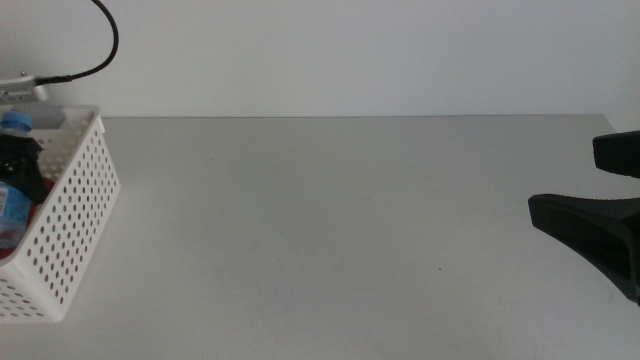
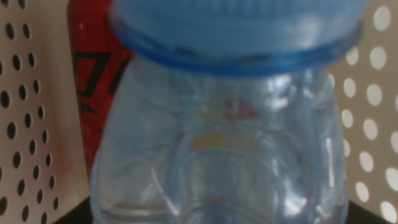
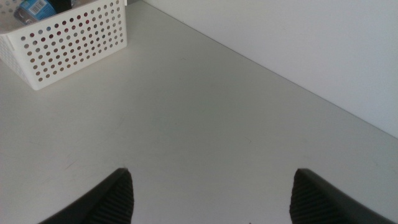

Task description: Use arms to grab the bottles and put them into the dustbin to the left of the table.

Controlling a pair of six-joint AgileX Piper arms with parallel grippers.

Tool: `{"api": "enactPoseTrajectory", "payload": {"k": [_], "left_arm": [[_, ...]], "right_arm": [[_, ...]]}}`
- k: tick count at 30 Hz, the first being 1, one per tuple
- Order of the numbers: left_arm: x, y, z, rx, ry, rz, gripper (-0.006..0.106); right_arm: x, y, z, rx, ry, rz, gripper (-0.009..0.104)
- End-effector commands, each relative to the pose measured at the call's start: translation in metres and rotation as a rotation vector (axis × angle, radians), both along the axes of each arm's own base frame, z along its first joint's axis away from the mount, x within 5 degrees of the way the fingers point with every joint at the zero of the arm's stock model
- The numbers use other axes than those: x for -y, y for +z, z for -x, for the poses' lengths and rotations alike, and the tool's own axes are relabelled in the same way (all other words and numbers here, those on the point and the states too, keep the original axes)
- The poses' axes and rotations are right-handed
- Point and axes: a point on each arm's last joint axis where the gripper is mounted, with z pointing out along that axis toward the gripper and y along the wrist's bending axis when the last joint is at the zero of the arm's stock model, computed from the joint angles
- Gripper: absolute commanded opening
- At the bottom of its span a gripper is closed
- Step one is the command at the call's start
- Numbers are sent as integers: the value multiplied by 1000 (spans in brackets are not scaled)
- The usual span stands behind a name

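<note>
The white perforated dustbin (image 1: 75, 215) stands at the table's (image 1: 330, 230) left edge. My left gripper (image 1: 22, 165) reaches down inside it, and its jaws close around the upper part of the clear blue-capped water bottle (image 1: 14, 123). In the left wrist view the water bottle (image 2: 217, 137) fills the picture, with the red soda can (image 2: 93, 81) behind it against the dustbin's wall (image 2: 25, 124). The yellow tea bottle is not in view. My right gripper (image 1: 575, 180) is open and empty, high over the table's right side; it also shows in the right wrist view (image 3: 211, 180).
A black cable (image 1: 100, 50) and a grey device (image 1: 22, 88) on my left arm show above the dustbin at the far left. The dustbin also shows in the right wrist view (image 3: 68, 40), far from the right gripper. A white wall runs behind the table's back edge.
</note>
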Motion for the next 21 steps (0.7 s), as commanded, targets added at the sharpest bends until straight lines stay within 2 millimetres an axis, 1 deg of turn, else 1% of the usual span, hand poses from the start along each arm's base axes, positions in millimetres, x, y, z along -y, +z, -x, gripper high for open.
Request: {"api": "enactPoseTrajectory", "payload": {"k": [1, 3, 6, 7, 10, 13, 18, 20, 21], "left_arm": [[2, 31, 1, 104, 16, -15, 42], [3, 29, -1, 102, 4, -20, 59], [8, 27, -3, 94, -26, -39, 89], [11, 27, -4, 90, -39, -52, 94], [24, 32, -9, 121, -71, -93, 94], [32, 45, -9, 122, -49, -144, 94], [47, 87, 5, 147, 29, -191, 94], [55, 107, 16, 172, 28, -182, 94], [59, 119, 22, 211, 37, -174, 94]], "right_arm": [[1, 18, 0, 95, -5, -51, 64], [1, 18, 0, 95, -5, -51, 64], [1, 18, 0, 95, -5, -51, 64], [1, 18, 0, 95, -5, -51, 64], [1, 18, 0, 95, -5, -51, 64], [1, 18, 0, 95, -5, -51, 64], [1, 18, 0, 95, -5, -51, 64], [1, 18, 0, 95, -5, -51, 64], [1, 18, 0, 95, -5, -51, 64]]}}
